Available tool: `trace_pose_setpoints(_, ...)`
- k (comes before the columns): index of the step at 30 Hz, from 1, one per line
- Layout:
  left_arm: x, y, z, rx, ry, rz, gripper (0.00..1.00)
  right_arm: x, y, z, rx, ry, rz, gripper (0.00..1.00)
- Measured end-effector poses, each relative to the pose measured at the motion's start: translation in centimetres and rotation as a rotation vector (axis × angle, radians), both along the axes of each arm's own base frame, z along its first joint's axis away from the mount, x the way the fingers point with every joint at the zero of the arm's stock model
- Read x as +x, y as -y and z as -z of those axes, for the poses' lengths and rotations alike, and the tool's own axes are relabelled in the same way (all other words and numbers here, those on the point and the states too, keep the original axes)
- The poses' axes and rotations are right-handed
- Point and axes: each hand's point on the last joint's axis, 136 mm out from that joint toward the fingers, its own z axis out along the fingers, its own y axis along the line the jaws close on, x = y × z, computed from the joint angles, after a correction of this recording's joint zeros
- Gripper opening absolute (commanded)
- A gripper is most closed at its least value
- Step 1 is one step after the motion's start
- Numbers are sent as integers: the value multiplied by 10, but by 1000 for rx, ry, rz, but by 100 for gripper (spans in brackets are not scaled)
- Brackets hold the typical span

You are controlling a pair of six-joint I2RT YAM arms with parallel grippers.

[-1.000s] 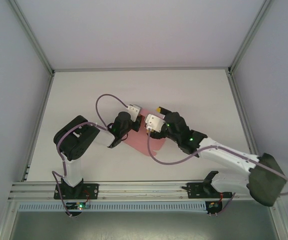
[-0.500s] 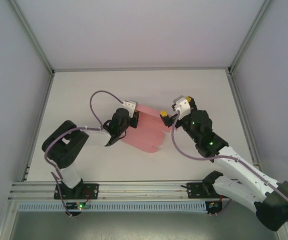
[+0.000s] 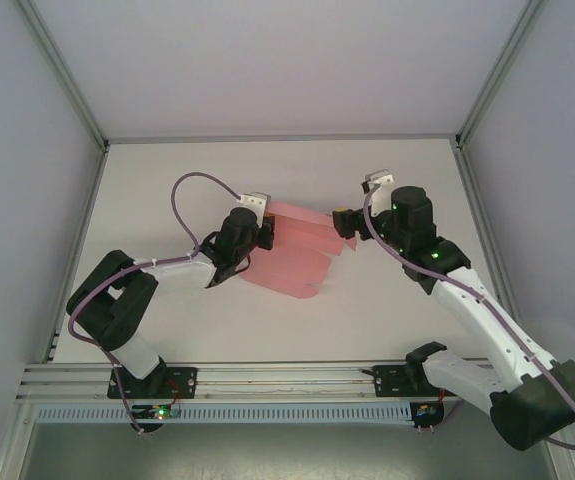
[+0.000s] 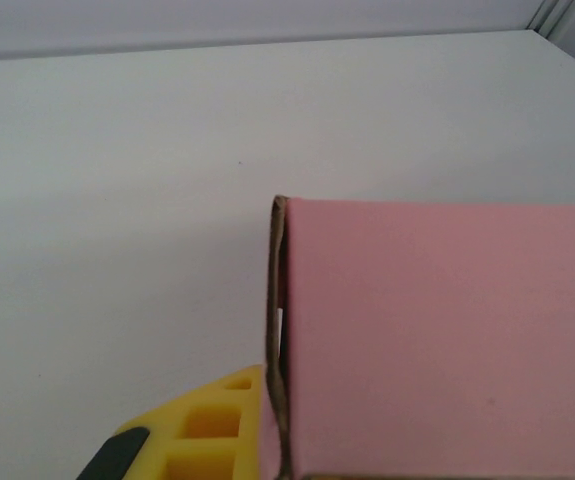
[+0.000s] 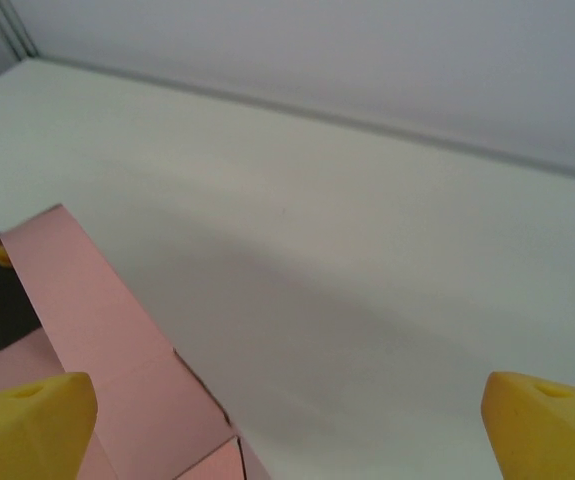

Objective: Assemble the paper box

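Middle crowded, edges free.
The paper box point(image 3: 297, 262) lies mid-way on the table point(image 3: 267, 170), between left gripper point(image 3: 265, 232) and right gripper point(image 3: 345, 226); far half and side margins bare.

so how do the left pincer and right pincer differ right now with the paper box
The left pincer is shut on the paper box, holding a panel up; the right pincer is wide open, holding nothing. The left pincer is at the card's left end, the right pincer at its right end. Both are up over the table, the right one higher, facing each other.
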Motion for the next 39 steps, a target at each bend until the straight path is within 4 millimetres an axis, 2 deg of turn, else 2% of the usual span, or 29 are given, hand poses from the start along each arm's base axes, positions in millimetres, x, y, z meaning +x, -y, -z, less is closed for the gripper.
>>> trace_pose_setpoints(5, -2, -1, 4, 7, -15, -1, 0, -2, -7, 30, -15, -110, -43, 98)
trace_pose_setpoints(11, -2, -1, 5, 11, -20, -1, 0, 0, -9, 52, -30, -188, -62, 98)
trace_pose_setpoints(19, -2, -5, 5, 17, -24, -11, 0, 5, -18, 62, -16, -241, -117, 98)
trace_pose_setpoints(28, -1, -10, 0, -3, -32, -21, 0, 0, -41, 74, 38, -310, -257, 93)
trace_pose_setpoints(33, -4, -2, -18, -66, -6, 12, 0, -1, -48, 91, 45, -363, -295, 91)
trace_pose_setpoints(39, -4, 1, -19, -78, -16, 22, 0, 6, -46, 81, 25, -302, -284, 93)
